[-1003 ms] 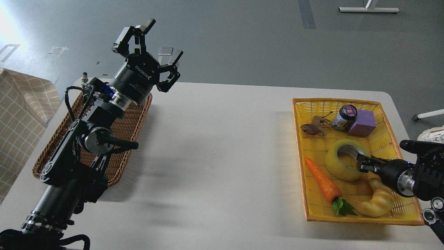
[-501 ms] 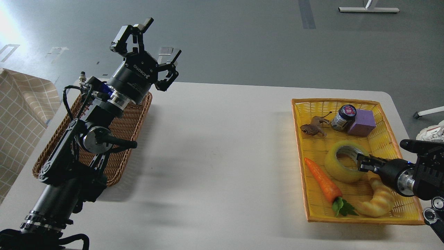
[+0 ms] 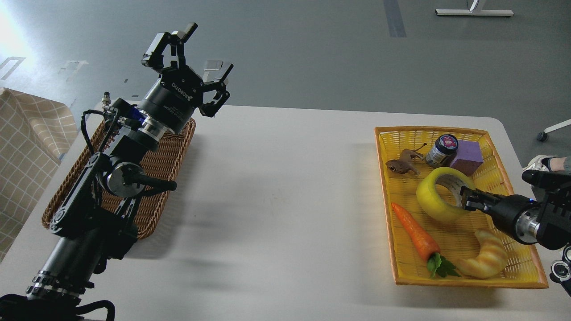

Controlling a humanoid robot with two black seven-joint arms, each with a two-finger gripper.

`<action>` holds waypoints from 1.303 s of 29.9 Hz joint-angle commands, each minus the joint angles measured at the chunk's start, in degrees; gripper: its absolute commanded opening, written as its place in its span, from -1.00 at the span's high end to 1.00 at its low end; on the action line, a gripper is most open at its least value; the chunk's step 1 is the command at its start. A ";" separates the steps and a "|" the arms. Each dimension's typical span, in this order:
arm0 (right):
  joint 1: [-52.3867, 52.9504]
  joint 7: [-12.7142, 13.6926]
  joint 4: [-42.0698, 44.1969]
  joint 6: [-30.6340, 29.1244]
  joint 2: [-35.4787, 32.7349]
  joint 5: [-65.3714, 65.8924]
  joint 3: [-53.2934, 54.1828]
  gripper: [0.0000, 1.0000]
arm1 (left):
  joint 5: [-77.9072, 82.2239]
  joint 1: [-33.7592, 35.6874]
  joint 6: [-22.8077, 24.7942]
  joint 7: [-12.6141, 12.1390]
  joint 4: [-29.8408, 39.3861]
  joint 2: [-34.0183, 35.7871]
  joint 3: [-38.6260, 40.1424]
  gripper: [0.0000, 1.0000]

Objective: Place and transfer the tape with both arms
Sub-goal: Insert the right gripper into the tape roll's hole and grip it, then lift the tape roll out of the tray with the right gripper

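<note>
Nearest the right gripper (image 3: 467, 201), one croissant (image 3: 485, 258) and one toy carrot (image 3: 415, 232) lie below it in the yellow basket (image 3: 522, 272). The gripper is clamped on the rim of the single tape (image 3: 439, 198), which tilts up off the basket floor, just left of the fingers. Beyond it sit one toy animal (image 3: 403, 164), one jar (image 3: 442, 150) and one purple block (image 3: 466, 157). Far left, the left gripper (image 3: 192, 67) hangs spread wide and empty above one brown wicker basket (image 3: 163, 169).
</note>
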State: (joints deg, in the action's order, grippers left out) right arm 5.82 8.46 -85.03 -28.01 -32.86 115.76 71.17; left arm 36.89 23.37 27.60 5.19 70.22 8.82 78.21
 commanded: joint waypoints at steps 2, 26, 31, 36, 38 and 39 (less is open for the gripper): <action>-0.11 0.33 -5.48 0.01 -0.18 -0.79 4.75 0.92 | -0.24 0.01 0.00 0.00 0.00 -0.12 0.10 -0.96; 23.34 0.59 -5.85 0.01 -0.45 -4.05 1.70 0.97 | -0.16 -0.08 -0.09 0.09 0.00 -0.39 2.12 -0.96; 33.98 0.50 -0.14 0.01 2.45 -4.31 -6.65 0.97 | -0.24 0.01 -0.09 0.09 0.09 -0.12 2.47 -0.96; 39.08 0.59 4.25 0.01 8.41 -4.14 -11.39 0.97 | -0.16 -0.16 -0.09 0.09 0.53 -0.03 2.47 -0.96; 39.79 0.59 5.23 0.01 10.45 -4.05 -12.81 0.95 | -0.16 -0.16 -0.09 0.09 0.53 -0.03 2.47 -0.96; 40.14 0.59 6.01 0.01 12.02 -3.88 -13.86 0.95 | -0.16 -0.08 -0.09 0.09 0.53 0.05 2.47 -0.96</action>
State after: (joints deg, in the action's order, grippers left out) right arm 44.72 8.97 -80.84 -28.01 -24.10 111.56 59.67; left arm 36.74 23.23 27.50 5.29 70.72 8.80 80.69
